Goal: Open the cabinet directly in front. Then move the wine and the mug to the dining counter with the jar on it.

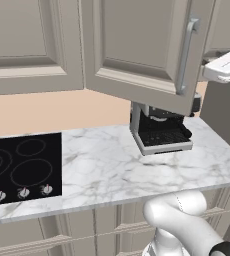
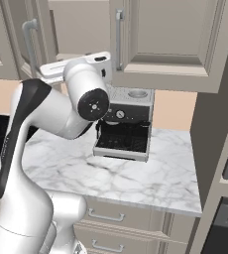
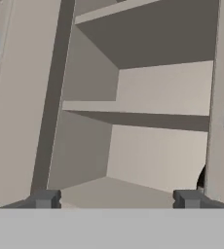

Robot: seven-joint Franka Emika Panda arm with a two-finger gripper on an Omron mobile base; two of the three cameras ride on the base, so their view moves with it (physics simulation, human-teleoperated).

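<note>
The cabinet [image 3: 148, 87] has its left door [image 1: 137, 45] swung out towards me, its silver handle [image 1: 187, 55] at the free edge. The right door [image 2: 170, 34] is still closed. My gripper [image 3: 116, 199] is raised in front of the opening and is open, with nothing between its fingertips [image 3: 45, 198]. Inside I see two bare shelves [image 3: 143, 119] and the cabinet floor. A dark sliver [image 3: 200, 181] peeks out from behind the right door's edge; I cannot tell whether it is the wine. The mug is hidden. The dining counter and the jar are out of view.
A coffee machine [image 1: 159, 131] stands on the marble counter [image 1: 102, 170] below the cabinet. A black cooktop [image 1: 22, 167] lies at the left. A tall dark unit [image 2: 220, 149] bounds the counter on the right. The open door juts out over the counter.
</note>
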